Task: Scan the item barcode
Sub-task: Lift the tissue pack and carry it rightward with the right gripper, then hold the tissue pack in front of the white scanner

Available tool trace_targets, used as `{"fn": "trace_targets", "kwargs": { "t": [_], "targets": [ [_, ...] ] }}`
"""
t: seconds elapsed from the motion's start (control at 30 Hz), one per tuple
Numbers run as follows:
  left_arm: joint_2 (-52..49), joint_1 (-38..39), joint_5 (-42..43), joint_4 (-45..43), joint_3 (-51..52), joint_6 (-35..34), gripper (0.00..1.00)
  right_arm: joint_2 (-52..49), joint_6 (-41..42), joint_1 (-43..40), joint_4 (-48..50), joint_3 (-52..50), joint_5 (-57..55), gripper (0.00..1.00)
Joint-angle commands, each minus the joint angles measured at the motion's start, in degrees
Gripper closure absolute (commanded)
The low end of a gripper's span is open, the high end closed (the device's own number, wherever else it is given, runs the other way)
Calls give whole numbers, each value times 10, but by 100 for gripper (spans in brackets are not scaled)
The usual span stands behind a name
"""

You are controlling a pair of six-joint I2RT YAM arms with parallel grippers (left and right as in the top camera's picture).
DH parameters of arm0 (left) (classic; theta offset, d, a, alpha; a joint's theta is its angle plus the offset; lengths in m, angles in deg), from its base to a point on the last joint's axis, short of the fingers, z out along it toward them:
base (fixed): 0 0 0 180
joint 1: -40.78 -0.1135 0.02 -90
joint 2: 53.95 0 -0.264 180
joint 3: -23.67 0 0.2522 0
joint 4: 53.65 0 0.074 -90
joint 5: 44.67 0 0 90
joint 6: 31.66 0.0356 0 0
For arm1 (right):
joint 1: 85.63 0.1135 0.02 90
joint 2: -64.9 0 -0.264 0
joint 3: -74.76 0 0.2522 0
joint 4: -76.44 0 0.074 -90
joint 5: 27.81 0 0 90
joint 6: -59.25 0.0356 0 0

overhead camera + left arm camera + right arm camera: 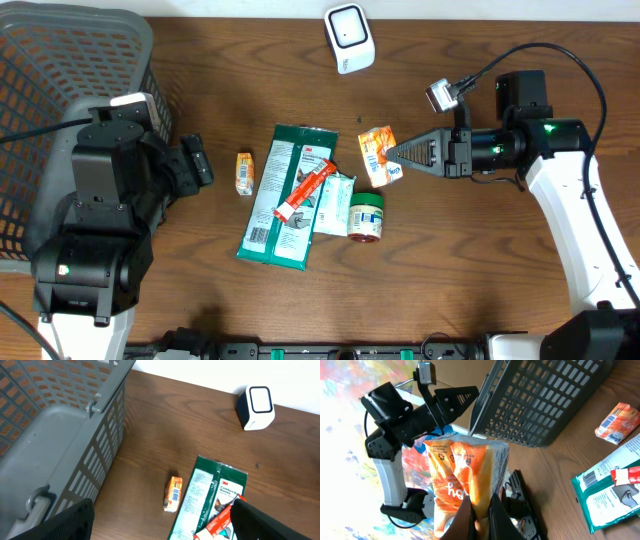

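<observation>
right gripper (393, 155) pinches orange pouch (377, 148), long axis roughly 11 to 5; scanner (349, 38) at 11 o'clock, right arm nearer. left gripper (199, 162) spread, empty.

Pouch (376, 150) in the right pincer (392, 155) — the rest ahead of it.
Just past the tip lies the pack (283, 215), a tube (303, 192) on it, a jar (366, 218) beside; carton (244, 172) beyond, basket (60, 60) farthest; scanner (349, 38) well off to the side.

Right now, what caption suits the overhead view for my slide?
The right gripper shut on an orange packet beside the item pile, white scanner farther back, left gripper open by the basket.
</observation>
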Motion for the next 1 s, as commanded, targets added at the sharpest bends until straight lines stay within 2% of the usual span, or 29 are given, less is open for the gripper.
{"fn": "trace_targets", "kwargs": {
  "t": [0.0, 0.17, 0.33, 0.37, 0.47, 0.53, 0.77, 0.97],
  "targets": [
    [-1, -3, -3, -1, -5, -3, 13, 8, -21, -1, 1, 0, -10, 99],
    [-1, -3, -3, -1, -5, -3, 13, 8, -22, -1, 1, 0, -140, 99],
    [-1, -3, -3, -1, -5, -3, 13, 8, -4, -1, -19, 0, -448, 99],
    [-2, -3, -3, -1, -5, -3, 13, 8, 22, -1, -26, -1, -537, 99],
    [-3, -3, -3, -1, -5, -3, 13, 8, 96, -1, -46, -1, -713, 99],
    [-4, -3, -3, -1, -5, -3, 13, 8, 136, -1, -65, -1, -796, 99],
    [-6, -3, -3, -1, -5, -3, 13, 27, 155, 14, -105, 33, -837, 99],
    [-7, -3, -3, -1, -5, -3, 13, 21, 182, 46, -207, 192, -859, 99]
  ]
}}
